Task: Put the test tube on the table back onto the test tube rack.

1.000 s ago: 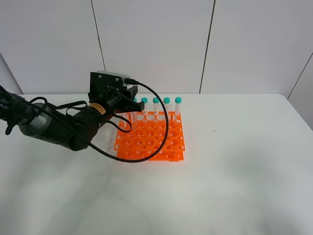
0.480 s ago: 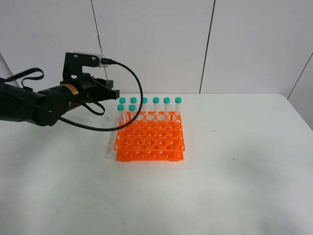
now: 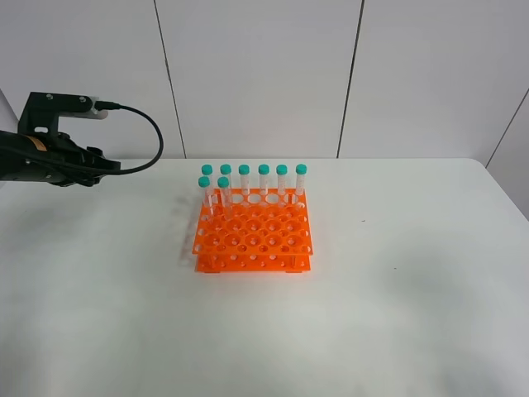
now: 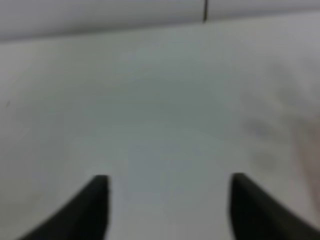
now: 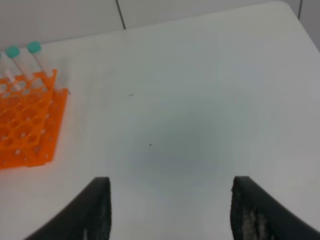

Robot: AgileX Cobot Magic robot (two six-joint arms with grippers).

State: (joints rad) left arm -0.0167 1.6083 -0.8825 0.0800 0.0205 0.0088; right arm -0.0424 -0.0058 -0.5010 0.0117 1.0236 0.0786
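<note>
A white panelled wall [image 3: 264, 74] stands behind the white table [image 3: 397, 314]. The orange rack [image 3: 254, 236] sits on the table, a little left of the middle in the high view. Eight tubes with teal caps stand upright in it. Six are in the back row, and two more are in the second row at the left side: one at the left corner [image 3: 204, 192] and one just beside it [image 3: 223, 192]. From the pictures I cannot tell which of these is the task's tube, because they all look the same.

The left gripper [image 4: 169, 205] is well apart from the rack, at the far left of the high view, above the table edge. Its jaws are spread wide and hold nothing; below them only blurred table is seen.

The right gripper [image 5: 170, 207] also has its jaws wide apart and empty. Its camera shows bare table and the right corner of the rack with two tubes.
</note>
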